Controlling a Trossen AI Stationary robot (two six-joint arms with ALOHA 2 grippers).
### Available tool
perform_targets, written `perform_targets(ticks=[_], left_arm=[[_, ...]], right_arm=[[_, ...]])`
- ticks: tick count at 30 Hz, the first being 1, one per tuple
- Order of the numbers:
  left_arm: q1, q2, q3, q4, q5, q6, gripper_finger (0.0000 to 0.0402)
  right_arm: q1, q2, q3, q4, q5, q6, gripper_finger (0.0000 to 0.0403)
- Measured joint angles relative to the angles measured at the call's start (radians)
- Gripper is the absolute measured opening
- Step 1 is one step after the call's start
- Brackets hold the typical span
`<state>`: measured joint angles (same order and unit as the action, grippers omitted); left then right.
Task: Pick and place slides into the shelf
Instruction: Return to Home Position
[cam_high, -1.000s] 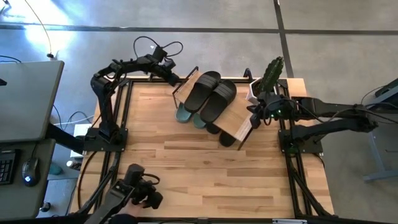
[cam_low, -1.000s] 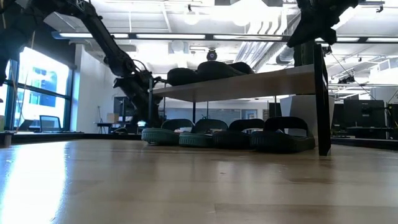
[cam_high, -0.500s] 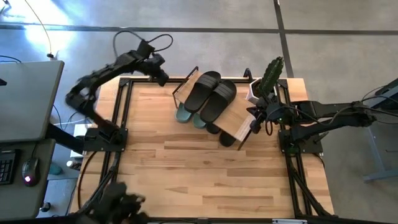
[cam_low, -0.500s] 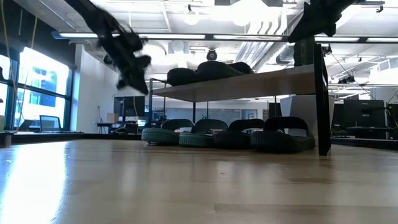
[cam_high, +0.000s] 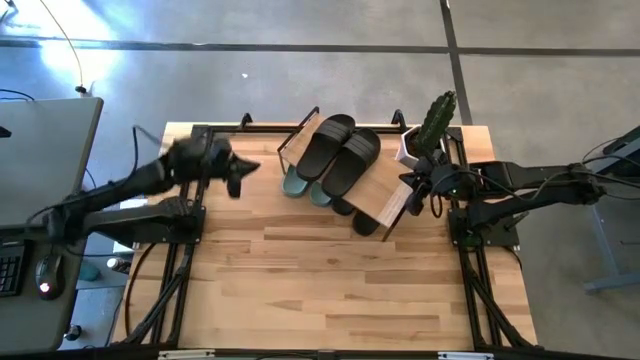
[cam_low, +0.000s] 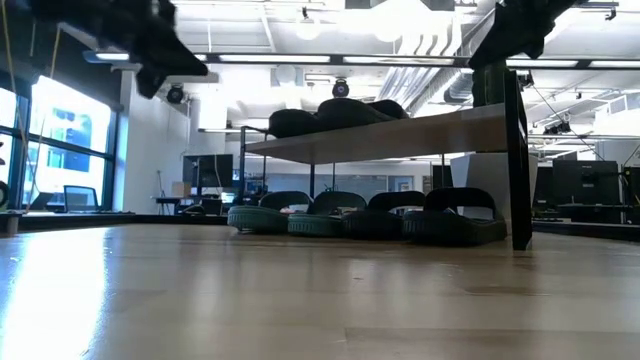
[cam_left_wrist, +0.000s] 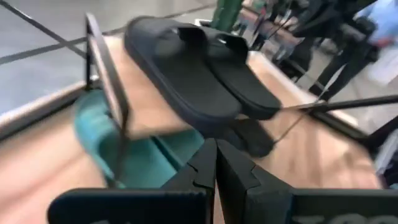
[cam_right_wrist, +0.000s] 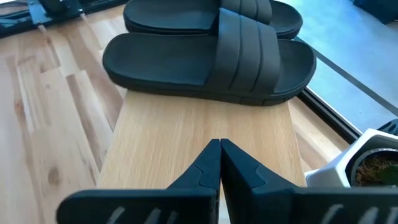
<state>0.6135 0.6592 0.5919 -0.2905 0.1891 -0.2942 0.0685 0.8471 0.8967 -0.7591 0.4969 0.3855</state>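
The shelf (cam_high: 385, 203) stands near the table's far edge, a light plank on thin black legs. Two black slides (cam_high: 340, 152) lie side by side on its top, also seen as black slides (cam_right_wrist: 211, 56) in the right wrist view. Under the plank, two green slides (cam_high: 303, 188) and two more black slides (cam_high: 358, 216) rest on the table, lined up in the low view (cam_low: 360, 215). My left gripper (cam_high: 240, 172), shut, hangs in the air to the left of the shelf. My right gripper (cam_high: 410, 192), shut, sits just off the plank's right end (cam_right_wrist: 205, 134).
A potted green plant in a white pot (cam_high: 430, 128) stands at the table's far right corner, close behind my right gripper. Black rails (cam_high: 195, 215) run along the table's sides. Bare wooden tabletop (cam_high: 330, 280) stretches from the shelf to the near edge.
My left arm has swung away from the shelf's far left corner, moving toward the table's left edge and nearer, and now stretches high and level. The right gripper has stayed at the shelf's right end. The slides and shelf have not moved.
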Motion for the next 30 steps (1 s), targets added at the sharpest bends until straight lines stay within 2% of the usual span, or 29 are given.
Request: perform_targets(ticks=[4, 8, 12, 14, 17, 21, 24, 28, 30], left_arm=[[-0.264, -0.093, -0.146, 0.149, -0.223, -0.157, 0.0], [-0.476, -0.059, -0.182, 0.281, -0.44, -0.146, 0.0], [-0.576, 0.001, -0.162, 0.348, -0.503, -0.053, 0.0], [-0.591, 0.02, -0.151, 0.386, -0.499, -0.039, 0.0], [-0.58, 0.026, -0.149, 0.441, -0.436, -0.036, 0.0], [-0.548, 0.015, -0.148, 0.52, -0.266, -0.053, 0.0], [-0.521, 0.016, -0.147, 0.554, -0.144, -0.099, 0.0], [-0.516, 0.036, -0.147, 0.58, -0.081, -0.196, 0.0], [-0.516, 0.044, -0.148, 0.67, -0.033, -0.237, 0.0]], right_arm=[[0.0, -0.018, 0.0, -0.016, -0.028, -0.017, 0.0], [0.0, -0.032, 0.0, -0.016, -0.071, -0.035, 0.0], [0.0, -0.044, 0.0, -0.019, -0.143, -0.044, 0.0], [0.0, -0.052, 0.0, -0.023, -0.179, -0.029, 0.0], [0.0, -0.082, 0.0, -0.021, -0.244, -0.024, 0.0], [0.0, -0.162, -0.018, 0.041, -0.334, -0.02, 0.0], [0.0, -0.251, -0.084, 0.142, -0.383, -0.007, 0.0], [0.0, -0.364, -0.21, 0.26, -0.432, 0.063, 0.0], [0.0, -0.398, -0.273, 0.358, -0.47, 0.097, 0.0]])
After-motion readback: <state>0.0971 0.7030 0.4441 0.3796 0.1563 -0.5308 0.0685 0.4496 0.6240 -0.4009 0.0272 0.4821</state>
